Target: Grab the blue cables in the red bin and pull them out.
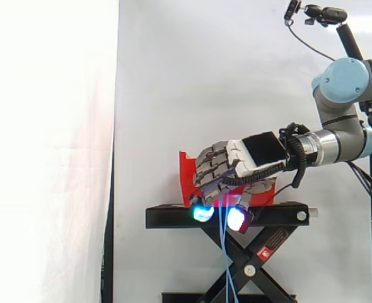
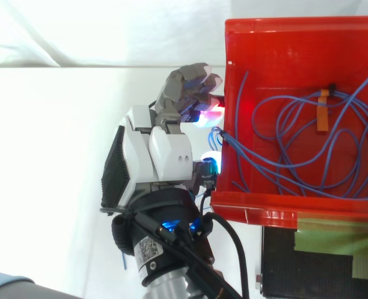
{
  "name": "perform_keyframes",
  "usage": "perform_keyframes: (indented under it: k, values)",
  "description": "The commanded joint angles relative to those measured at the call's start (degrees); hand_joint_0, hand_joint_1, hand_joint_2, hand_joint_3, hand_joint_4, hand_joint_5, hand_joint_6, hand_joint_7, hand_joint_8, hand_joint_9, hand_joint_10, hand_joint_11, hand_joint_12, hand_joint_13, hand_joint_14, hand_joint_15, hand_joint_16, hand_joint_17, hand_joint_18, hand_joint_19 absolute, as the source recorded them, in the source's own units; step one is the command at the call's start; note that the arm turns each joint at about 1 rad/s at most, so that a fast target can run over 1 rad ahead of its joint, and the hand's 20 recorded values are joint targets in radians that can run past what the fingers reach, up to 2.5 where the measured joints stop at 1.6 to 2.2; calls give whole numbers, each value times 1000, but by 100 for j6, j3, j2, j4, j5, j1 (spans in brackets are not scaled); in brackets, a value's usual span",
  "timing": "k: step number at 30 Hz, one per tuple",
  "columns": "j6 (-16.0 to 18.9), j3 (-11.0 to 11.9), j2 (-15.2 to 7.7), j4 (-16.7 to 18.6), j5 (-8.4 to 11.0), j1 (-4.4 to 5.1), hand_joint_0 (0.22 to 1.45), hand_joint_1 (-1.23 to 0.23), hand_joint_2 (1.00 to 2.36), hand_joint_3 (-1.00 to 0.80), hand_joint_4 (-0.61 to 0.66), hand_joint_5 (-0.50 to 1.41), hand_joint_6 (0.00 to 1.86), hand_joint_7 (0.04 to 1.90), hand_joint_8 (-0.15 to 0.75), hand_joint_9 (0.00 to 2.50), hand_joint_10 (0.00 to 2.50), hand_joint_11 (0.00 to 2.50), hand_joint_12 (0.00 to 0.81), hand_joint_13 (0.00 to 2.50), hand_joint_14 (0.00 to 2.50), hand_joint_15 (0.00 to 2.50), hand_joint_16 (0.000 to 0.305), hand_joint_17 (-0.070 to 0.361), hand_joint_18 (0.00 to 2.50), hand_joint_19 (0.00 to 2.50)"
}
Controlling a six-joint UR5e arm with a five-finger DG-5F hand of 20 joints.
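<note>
In the side view, the white curtain (image 1: 47, 126) hangs to the left of the hand. The red bin (image 1: 186, 173) stands behind the hand, with its left corner showing just past the knuckles. It rests on a black scissor stand (image 1: 167, 218) below. The hand (image 1: 236, 165) is level and reaches in from the right, with its fingers curled downward in front of the bin. Its fingertips (image 1: 203, 213) glow cyan and red-white at the stand's top edge. Thin blue cables (image 1: 224, 252) run down from between those glowing tips and hang past the stand's crossed legs, so the hand is clenched on them.

The top view shows what the side view hides. There the hand (image 2: 165, 149) sits outside the bin, just beside its wall, with the curled fingers touching or nearly touching the rim (image 2: 252, 215). To the right of the hand, most of the cable lies as loose loops on the bin floor. An orange tie (image 2: 323, 115) gathers it on the side away from the hand. A few strands climb over the wall nearest the fingers and reach the hand.
</note>
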Motion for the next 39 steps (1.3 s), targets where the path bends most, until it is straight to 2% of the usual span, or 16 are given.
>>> perform_keyframes:
  k: [1, 39]
  values:
    - [0, 5, 0, 8, 0, 0, 718, -998, 1000, -1000, 117, 768, 22, 781, 239, 949, 26, 840, 340, 819, 24, 659, 45, 101, 560, 726]
    - [-18, -4, 0, 79, 0, 0, 751, -979, 1000, -1000, 49, 939, 3, 846, 227, 1067, 28, 868, 320, 881, 26, 670, 42, 95, 588, 727]
